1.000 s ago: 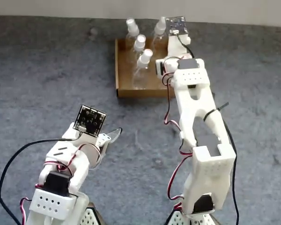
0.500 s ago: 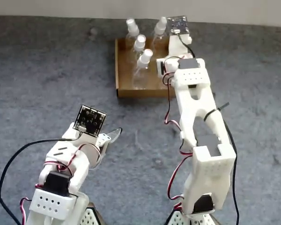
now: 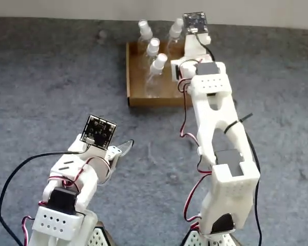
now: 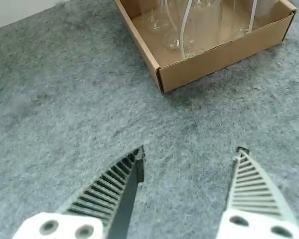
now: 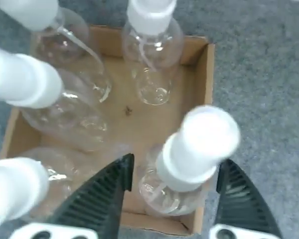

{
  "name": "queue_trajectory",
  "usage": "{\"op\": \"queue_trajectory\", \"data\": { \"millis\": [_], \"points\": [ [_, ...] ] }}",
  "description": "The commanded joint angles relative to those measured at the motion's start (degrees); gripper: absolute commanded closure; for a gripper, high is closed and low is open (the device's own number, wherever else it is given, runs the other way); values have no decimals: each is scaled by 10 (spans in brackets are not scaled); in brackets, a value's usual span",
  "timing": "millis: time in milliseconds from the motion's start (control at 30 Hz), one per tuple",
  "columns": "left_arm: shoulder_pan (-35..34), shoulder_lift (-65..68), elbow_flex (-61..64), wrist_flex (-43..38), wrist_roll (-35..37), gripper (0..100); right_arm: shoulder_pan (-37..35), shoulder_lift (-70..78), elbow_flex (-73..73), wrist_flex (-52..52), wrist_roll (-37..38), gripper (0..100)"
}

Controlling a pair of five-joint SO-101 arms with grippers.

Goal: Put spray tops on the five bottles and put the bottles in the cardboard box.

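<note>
The cardboard box [image 3: 143, 100] sits at the far side of the grey worktop [image 3: 56, 77]. Five bottles [image 5: 152, 55] stand up in it, and each has a white spray top [image 5: 25, 82] on. They stand up so they all fit side by side.

The right hand [image 5: 175, 162] hangs over the box with its fingers wide apart. One bottle [image 5: 197, 144] stands right between them, in a corner of the box. I think the hand is letting this bottle go, so the job looks almost done.

The left hand [image 4: 190, 149] is open too and holds nothing. It hangs low over the worktop, well apart from the box, out of the way.
</note>
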Motion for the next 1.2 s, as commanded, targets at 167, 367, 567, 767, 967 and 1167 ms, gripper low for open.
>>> {"op": "queue_trajectory", "data": {
  "millis": [167,367,567,767,967,1167],
  "points": [
    [-9,3,15,-40,-5,783,-5,-46,-7,-6,-1,777],
    [-9,3,18,-46,-33,783,-3,-46,-7,-6,-4,777],
    [-9,3,18,-47,-33,783,-2,-49,-7,-6,-4,777],
    [-9,3,18,-47,-33,783,-1,-50,-12,2,-5,777],
    [-9,3,18,-47,-34,783,-5,-70,-54,60,-5,777],
    [-9,3,18,-47,-34,783,-5,-80,-88,92,-5,777]
  ]
}}
